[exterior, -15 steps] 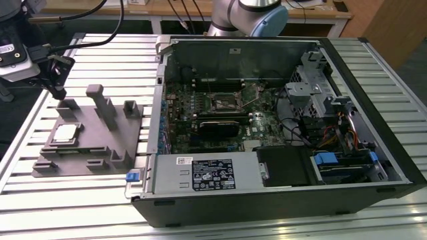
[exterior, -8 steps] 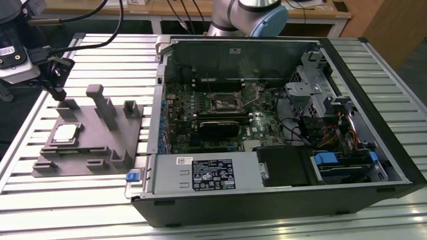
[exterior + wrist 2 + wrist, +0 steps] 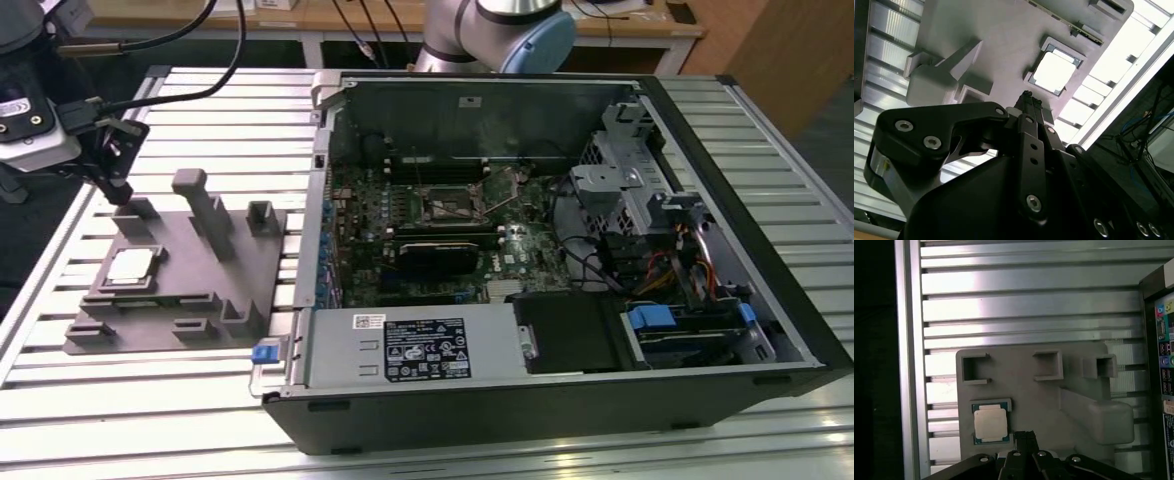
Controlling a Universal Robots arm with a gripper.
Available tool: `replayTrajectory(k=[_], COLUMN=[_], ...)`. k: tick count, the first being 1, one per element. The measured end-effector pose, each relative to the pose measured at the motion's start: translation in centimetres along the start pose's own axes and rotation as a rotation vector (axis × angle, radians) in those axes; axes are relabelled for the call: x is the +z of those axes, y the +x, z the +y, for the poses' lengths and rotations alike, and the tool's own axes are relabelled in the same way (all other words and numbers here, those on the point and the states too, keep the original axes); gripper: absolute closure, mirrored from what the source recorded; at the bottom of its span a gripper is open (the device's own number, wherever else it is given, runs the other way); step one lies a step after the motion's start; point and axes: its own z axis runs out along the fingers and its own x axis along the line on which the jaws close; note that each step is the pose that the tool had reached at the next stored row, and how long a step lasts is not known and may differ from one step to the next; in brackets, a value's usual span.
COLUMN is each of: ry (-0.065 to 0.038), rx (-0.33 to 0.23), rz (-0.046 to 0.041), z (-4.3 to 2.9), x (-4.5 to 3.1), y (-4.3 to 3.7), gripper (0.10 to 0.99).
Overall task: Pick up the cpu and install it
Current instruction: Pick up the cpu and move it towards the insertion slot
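I see my hand (image 3: 120, 198) pinched closed, with nothing in it. The cpu (image 3: 131, 266) lies well below its tips, not touching, in the grey holder (image 3: 200, 290) on the table (image 3: 160, 400).

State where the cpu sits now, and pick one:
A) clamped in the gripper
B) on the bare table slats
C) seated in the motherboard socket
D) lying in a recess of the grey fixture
D: the cpu lies flat in a recess of the grey fixture outside the computer case, and the gripper near it holds nothing.
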Motion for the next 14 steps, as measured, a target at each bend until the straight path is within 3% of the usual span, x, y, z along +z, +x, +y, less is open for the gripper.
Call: replayTrajectory(k=[14], ry=[0.0], rx=[0.0], rz=[0.0001], z=[-0.06], x=[1.06], y=[0.17], gripper=[0.98])
